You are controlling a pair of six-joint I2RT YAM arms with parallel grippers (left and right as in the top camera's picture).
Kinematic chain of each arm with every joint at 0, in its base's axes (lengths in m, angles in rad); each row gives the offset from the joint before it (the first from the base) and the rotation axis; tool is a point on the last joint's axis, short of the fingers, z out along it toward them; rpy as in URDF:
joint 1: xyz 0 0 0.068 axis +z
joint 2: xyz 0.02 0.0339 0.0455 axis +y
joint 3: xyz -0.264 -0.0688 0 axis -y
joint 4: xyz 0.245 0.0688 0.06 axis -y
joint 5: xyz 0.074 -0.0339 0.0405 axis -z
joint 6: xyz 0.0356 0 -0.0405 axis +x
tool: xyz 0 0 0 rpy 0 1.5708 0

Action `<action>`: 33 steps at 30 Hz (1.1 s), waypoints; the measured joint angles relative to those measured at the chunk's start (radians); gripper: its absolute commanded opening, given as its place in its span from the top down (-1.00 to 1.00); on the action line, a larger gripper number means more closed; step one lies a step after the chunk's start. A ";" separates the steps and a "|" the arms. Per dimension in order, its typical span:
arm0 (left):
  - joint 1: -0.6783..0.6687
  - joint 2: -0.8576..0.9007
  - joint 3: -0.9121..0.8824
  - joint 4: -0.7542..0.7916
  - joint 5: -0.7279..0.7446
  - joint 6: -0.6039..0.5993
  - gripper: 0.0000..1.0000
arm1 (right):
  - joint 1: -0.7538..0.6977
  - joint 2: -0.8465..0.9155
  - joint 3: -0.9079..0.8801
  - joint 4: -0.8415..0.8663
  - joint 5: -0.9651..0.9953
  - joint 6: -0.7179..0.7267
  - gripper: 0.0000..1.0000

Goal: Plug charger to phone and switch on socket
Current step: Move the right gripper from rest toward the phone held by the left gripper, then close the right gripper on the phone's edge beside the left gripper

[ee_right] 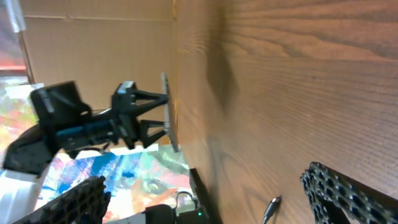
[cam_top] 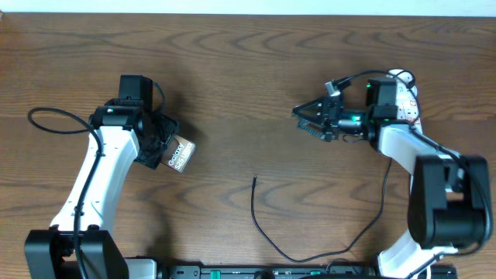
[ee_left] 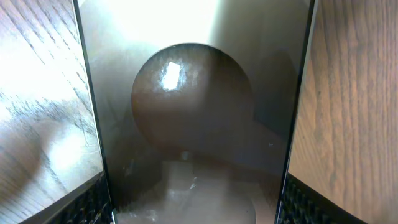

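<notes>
Overhead, the left gripper (cam_top: 169,149) clamps the phone (cam_top: 182,155) at the table's left, and the right gripper (cam_top: 310,120) gapes empty beside the socket (cam_top: 406,98). The left wrist view shows the phone's glossy face. The right wrist view catches what seems to be the charger (ee_right: 272,210) tip.

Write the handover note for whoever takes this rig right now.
Left gripper: closed on the phone, gripping its edges, face up.
Right gripper: open and empty, just left of the socket.
Charger: loose on the table, its plug tip free between the arms.
Done: phone gripped.
Left: take the plug tip, plug it into the phone, switch on the socket.
</notes>
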 measured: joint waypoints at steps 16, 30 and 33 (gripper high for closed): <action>-0.074 0.000 0.000 -0.006 0.001 -0.335 0.85 | 0.213 0.072 0.000 0.153 0.179 0.025 -0.99; -0.222 0.000 0.000 0.019 0.002 -0.600 0.85 | 0.389 0.072 0.001 0.259 0.319 0.094 -0.99; -0.239 0.000 0.000 0.026 0.002 -0.623 0.85 | 0.404 0.072 0.001 0.261 0.323 0.113 -0.99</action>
